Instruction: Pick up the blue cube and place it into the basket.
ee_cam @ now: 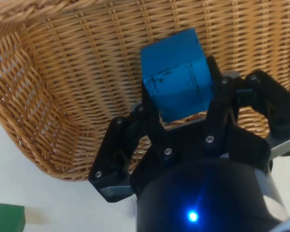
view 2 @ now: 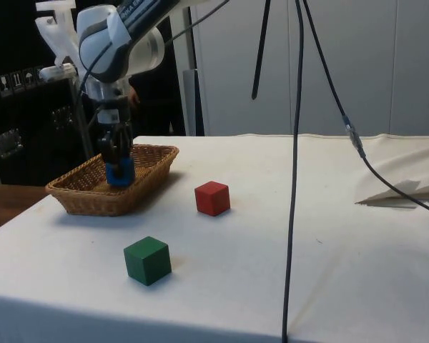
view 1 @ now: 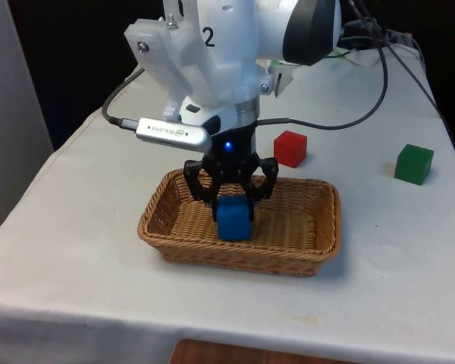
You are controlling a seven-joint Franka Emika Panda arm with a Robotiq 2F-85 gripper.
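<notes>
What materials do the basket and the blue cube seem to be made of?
The basket: woven wicker or rattan, natural tan, matte; the interlaced strands and braided rim show it. The blue cube, held in the gripper: probably painted wood or foam, matte, with flat faces and small dark scuffs; which one stays uncertain.

Blue cube (view 1: pixel 233 219); tan woven wicker basket (view 1: pixel 311 239); black gripper (view 1: pixel 231 203); red cube (view 1: pixel 290 148); green cube (view 1: pixel 414 164); white cloth (view 1: pixel 76 220). Faint dark marks, possibly scuffs, on the blue cube.
</notes>
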